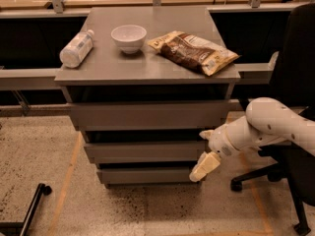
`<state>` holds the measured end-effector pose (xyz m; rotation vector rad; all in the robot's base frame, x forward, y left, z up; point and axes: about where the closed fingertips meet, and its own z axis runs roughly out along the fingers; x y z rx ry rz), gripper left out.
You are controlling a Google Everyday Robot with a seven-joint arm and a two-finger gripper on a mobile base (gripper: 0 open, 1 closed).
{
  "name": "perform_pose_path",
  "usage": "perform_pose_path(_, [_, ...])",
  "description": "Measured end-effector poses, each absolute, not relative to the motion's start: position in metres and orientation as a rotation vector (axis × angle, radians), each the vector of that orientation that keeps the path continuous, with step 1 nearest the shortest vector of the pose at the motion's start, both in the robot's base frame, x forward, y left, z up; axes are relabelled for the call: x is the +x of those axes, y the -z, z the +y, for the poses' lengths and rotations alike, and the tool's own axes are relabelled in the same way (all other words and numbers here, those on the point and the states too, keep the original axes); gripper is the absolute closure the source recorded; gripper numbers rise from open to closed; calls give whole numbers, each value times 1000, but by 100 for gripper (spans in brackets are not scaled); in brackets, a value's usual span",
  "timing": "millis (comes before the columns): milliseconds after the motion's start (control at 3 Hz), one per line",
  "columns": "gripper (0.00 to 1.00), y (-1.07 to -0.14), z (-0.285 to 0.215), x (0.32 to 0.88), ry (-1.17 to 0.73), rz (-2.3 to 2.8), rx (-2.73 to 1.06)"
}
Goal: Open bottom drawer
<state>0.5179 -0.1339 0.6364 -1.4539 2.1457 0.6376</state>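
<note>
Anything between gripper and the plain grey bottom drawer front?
Nothing in the camera view: cream gripper sits at the right end of the grey bottom drawer; contact unclear.

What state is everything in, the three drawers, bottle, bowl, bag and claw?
bottom drawer: looks shut, not pulled out.
middle drawer: looks shut.
top drawer: looks shut.
bottle: lying on its side on the cabinet top.
bowl: upright, looks empty.
bag: lying flat.
claw: low, at the bottom drawer's right end.

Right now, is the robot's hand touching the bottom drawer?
Cannot tell. In the camera view the gripper sits at the right end of the bottom drawer, overlapping its edge, but no contact or gap shows plainly.
</note>
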Motion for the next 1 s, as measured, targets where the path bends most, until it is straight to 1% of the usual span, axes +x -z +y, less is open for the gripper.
perform_pose_path(1000, [0,-581,-122,536,-782,2130,-1421])
